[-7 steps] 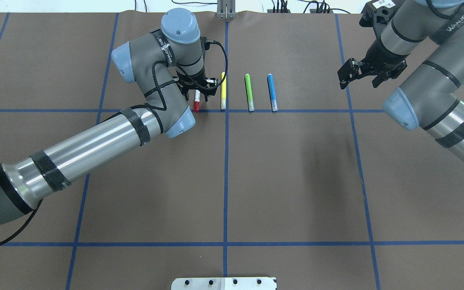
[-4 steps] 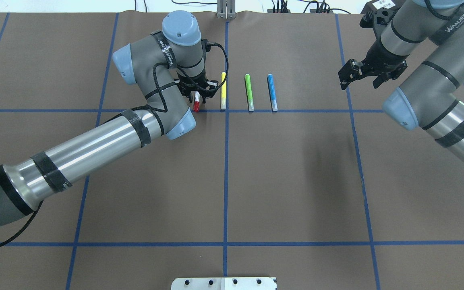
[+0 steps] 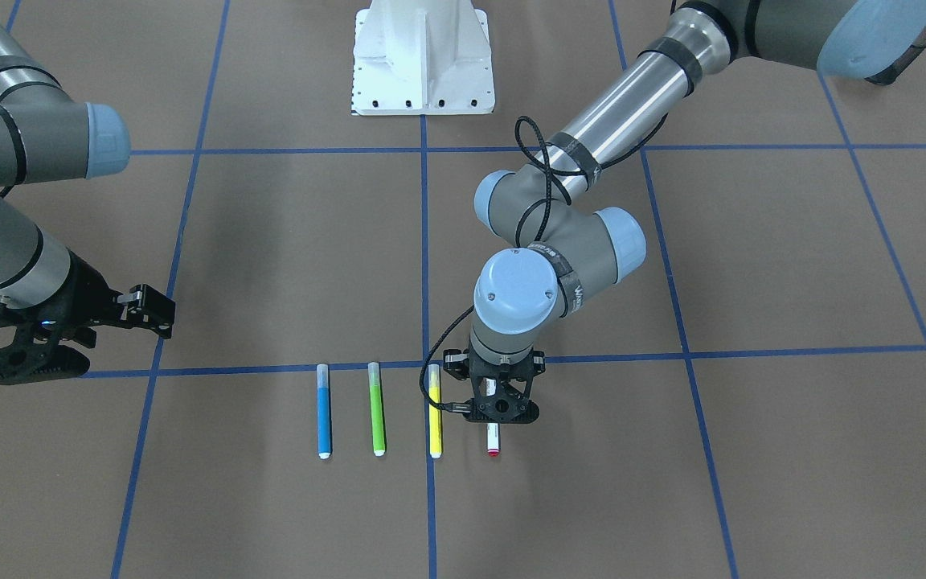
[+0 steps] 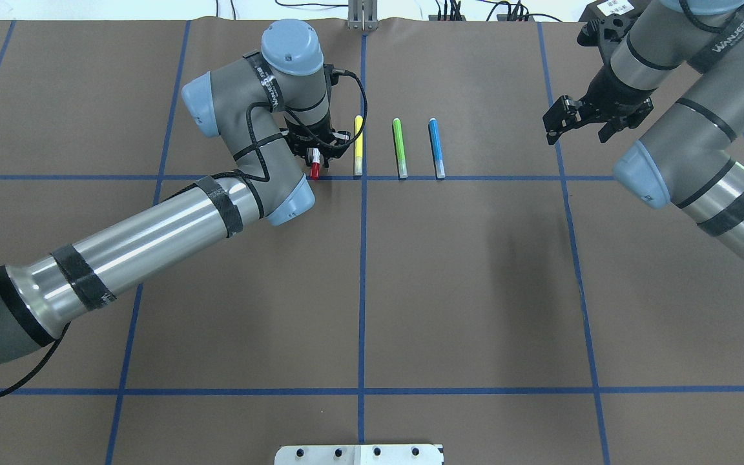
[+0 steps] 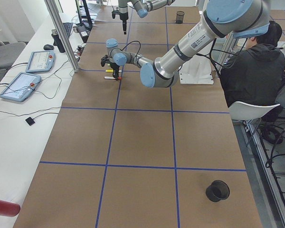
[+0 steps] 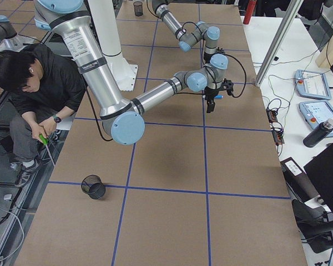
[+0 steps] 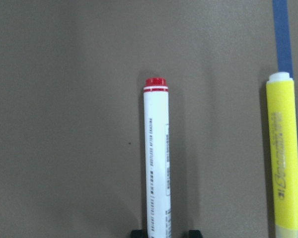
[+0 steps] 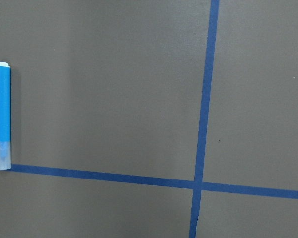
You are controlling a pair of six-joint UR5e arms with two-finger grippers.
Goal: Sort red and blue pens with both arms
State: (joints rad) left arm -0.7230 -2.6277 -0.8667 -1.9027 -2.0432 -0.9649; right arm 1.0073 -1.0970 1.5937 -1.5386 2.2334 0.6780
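Note:
The red pen (image 4: 314, 166), with a white barrel and red cap, lies on the brown table at the left end of a row of markers. My left gripper (image 4: 315, 158) stands straight over it. In the left wrist view its two fingertips (image 7: 135, 233) flank the barrel of the red pen (image 7: 156, 158) with small gaps, so it is open. The blue pen (image 4: 436, 148) lies at the row's right end and shows in the right wrist view (image 8: 3, 116). My right gripper (image 4: 575, 128) hovers open to the right of it, holding nothing.
A yellow marker (image 4: 358, 145) and a green marker (image 4: 399, 147) lie between the two pens. Blue tape lines grid the table. Black cups (image 5: 218, 190) (image 6: 93, 187) stand near the table ends. A seated person (image 5: 251, 66) is beside the white robot base (image 3: 423, 56).
My left gripper's fingers have drawn in closer around the red pen, which has stayed in place. The right arm has barely shifted.

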